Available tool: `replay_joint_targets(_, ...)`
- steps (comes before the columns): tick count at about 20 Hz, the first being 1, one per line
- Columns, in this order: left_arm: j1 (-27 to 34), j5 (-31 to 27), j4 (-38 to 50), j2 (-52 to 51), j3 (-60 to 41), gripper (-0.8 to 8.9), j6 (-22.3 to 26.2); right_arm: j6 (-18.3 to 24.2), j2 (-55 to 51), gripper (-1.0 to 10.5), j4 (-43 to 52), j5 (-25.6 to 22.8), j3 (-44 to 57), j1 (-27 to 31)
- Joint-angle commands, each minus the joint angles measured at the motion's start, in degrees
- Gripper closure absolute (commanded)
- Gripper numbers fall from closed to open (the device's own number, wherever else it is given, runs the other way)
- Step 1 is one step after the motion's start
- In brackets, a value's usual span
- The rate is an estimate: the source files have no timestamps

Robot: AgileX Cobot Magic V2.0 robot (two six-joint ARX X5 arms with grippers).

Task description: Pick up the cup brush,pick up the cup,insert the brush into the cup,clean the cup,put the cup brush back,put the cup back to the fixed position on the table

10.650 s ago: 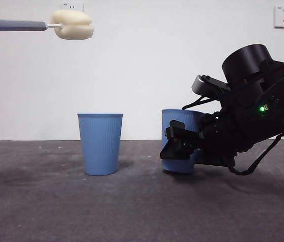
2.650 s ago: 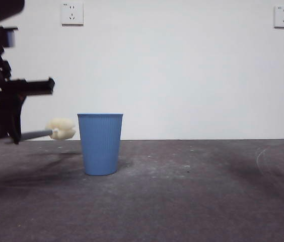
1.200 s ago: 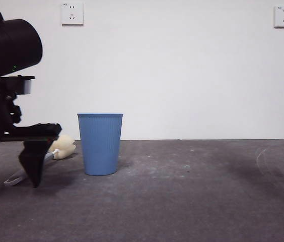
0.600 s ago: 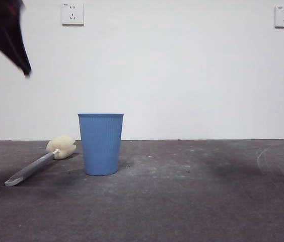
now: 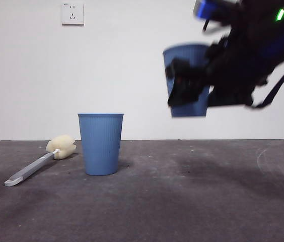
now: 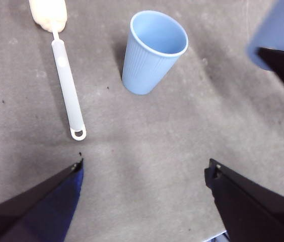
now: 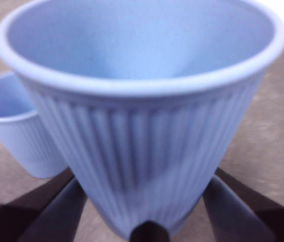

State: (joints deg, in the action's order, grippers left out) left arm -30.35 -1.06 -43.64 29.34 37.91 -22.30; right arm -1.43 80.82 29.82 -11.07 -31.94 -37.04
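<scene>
The right pincer [image 5: 185,88] clamps a ribbed blue cup [image 7: 147,126] aloft; the left pincer [image 6: 144,174] hangs apart.

table [image 5: 182,201]: dark grey, matt, scuffed, with pale dusty marks
cup on the table [image 5: 100,143]: blue, ribbed, upright, mouth up; lower than the right gripper [image 5: 187,91] and well off to its side, out ahead of the left gripper [image 6: 144,171]
cup brush [image 5: 39,161]: lying flat on the table just beside that cup, not touching it; cream sponge head farthest from the left gripper, handle loop nearest it
</scene>
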Motion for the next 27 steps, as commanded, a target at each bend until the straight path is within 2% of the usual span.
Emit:
replay_joint_targets(1,-0.13,0.02,0.13,-0.24,-0.33,4.05,1.64,0.15,6.47,9.6,6.23,0.83,0.37,1.53)
replay_joint_targets(4,-0.13,0.02,-0.33,-0.26,-0.33,4.05,2.03,0.15,13.33,9.6,11.72,2.91,0.33,3.85)
replay_joint_targets(8,-0.13,0.00,-0.44,-0.24,-0.33,4.05,3.15,0.20,17.40,9.6,16.94,3.63,0.26,5.11)
replay_joint_targets(15,-0.13,0.00,-0.46,-0.20,-0.33,4.05,3.34,0.39,24.22,9.6,18.64,4.98,-3.10,5.62)
replay_joint_targets(24,-0.13,-0.04,-0.48,-0.20,-0.33,4.05,4.20,0.17,27.78,9.6,14.29,5.18,-4.66,5.60)
replay_joint_targets(26,-0.13,-0.02,-0.48,-0.15,-0.33,4.05,4.20,-0.04,27.78,9.3,10.78,5.16,-4.66,5.60)
replay_joint_targets(27,-0.13,-0.02,-0.50,-0.11,-0.33,4.05,4.22,-0.04,27.78,8.7,8.85,5.16,-4.66,5.55)
